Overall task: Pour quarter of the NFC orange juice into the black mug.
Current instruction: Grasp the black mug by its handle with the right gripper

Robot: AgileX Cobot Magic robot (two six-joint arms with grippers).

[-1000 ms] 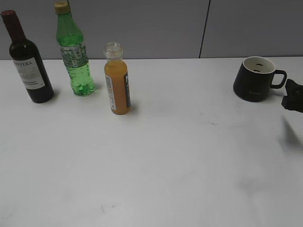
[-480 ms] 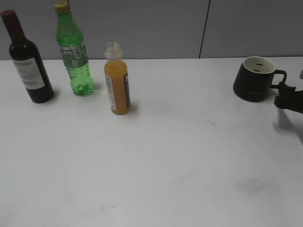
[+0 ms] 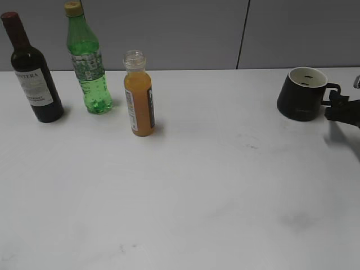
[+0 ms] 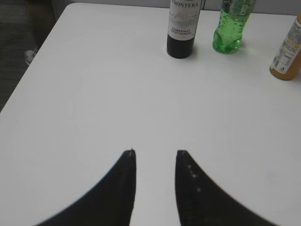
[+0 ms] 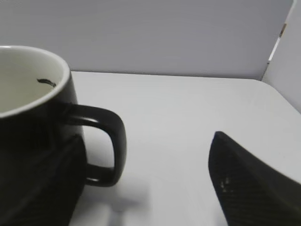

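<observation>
The NFC orange juice (image 3: 139, 101) stands upright and capless at the back left of the white table; it also shows at the right edge of the left wrist view (image 4: 287, 56). The black mug (image 3: 301, 95) stands at the back right, its handle pointing right. My right gripper (image 3: 339, 108) is open at the mug's handle. In the right wrist view the mug (image 5: 33, 141) fills the left side and its handle sits between the spread fingers (image 5: 146, 141), not gripped. My left gripper (image 4: 155, 153) is open and empty over bare table, out of the exterior view.
A dark wine bottle (image 3: 34, 79) and a green plastic bottle with a yellow cap (image 3: 87, 62) stand left of the juice, close together. They also show in the left wrist view, the wine bottle (image 4: 182, 28) and the green bottle (image 4: 230, 28). The table's left edge (image 4: 33, 70) drops to dark floor.
My right gripper has moved down and left from the table's right edge to the mug's handle. The bottles and the mug have not moved.
</observation>
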